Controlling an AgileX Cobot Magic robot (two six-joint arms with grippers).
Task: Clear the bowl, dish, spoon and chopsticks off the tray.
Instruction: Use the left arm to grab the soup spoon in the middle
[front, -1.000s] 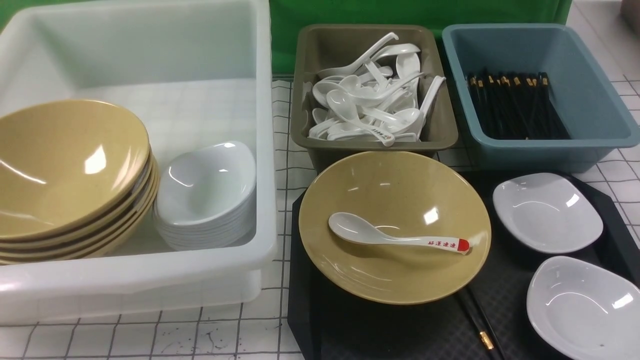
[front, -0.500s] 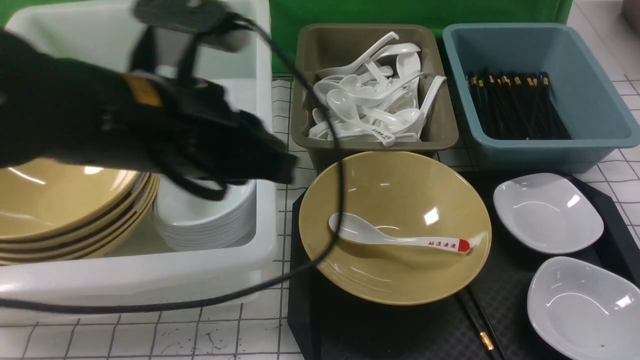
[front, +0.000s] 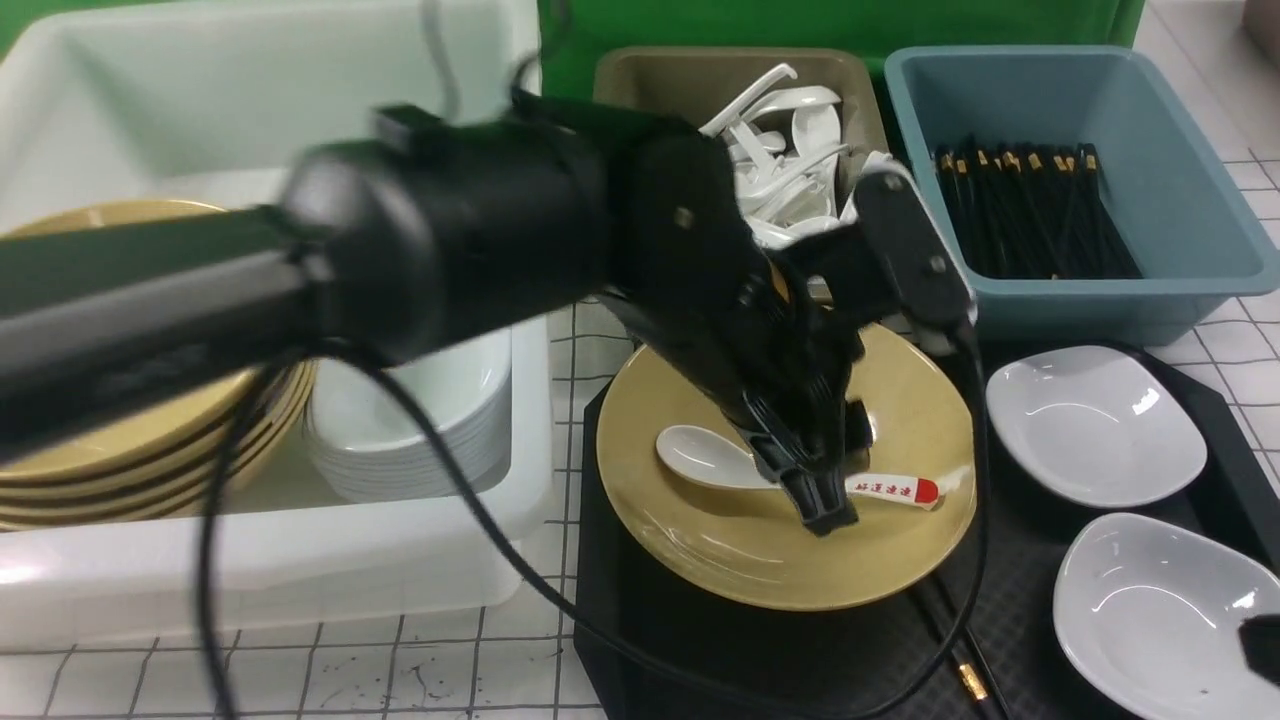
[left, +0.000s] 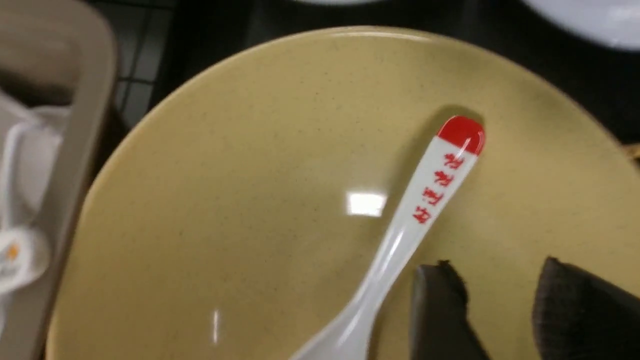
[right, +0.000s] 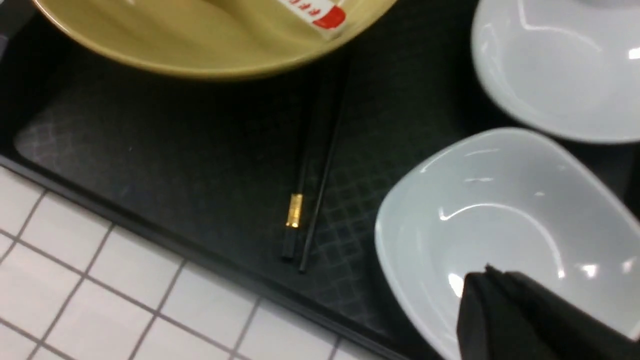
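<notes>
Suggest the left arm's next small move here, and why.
Probably shift the left gripper sideways until its open fingers straddle the handle of the white red-tipped soup spoon. In the left wrist view both fingers sit to one side of the handle, above the glossy mustard-yellow bowl, so closing now would likely miss.

The wide mustard-yellow bowl (front: 700, 540) is glossy and smooth, finely speckled, and throws bright highlights. The white soup spoon with the red handle tip (left: 430, 190) has a slick, glazed-looking shine. The large black plastic tray (right: 150, 165) is matt, with a raised diamond-pattern texture. The thin black chopsticks (right: 315, 175) look smooth, one with a metallic gold band. The small white squarish dishes (front: 1095, 425) gleam. The big white plastic tub (front: 300, 560) is translucent with a soft sheen.
</notes>
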